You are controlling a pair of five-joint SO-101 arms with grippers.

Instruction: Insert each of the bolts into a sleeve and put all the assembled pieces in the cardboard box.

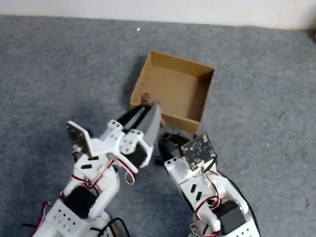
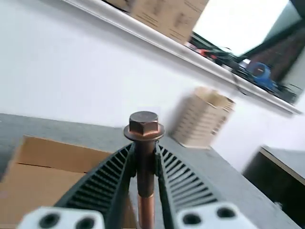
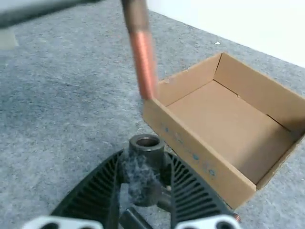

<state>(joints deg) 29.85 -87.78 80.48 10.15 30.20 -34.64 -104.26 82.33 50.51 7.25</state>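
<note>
- Left wrist view showed the left jaws clamped on the bolt (image 2: 144, 167), head above the tips, shank running down between them.
- Right jaws gripped the sleeve (image 3: 144, 164) upright, bore open upward; the bolt's tip hung above and beyond it, apart.
- Cardboard box (image 3: 190, 138) stood just beyond both jaws on the worktop (image 3: 57, 119).
- Likely risk: brought down off-axis, the tip could strike the sleeve's rim and twist either piece in its grip, or knock it loose.
</note>
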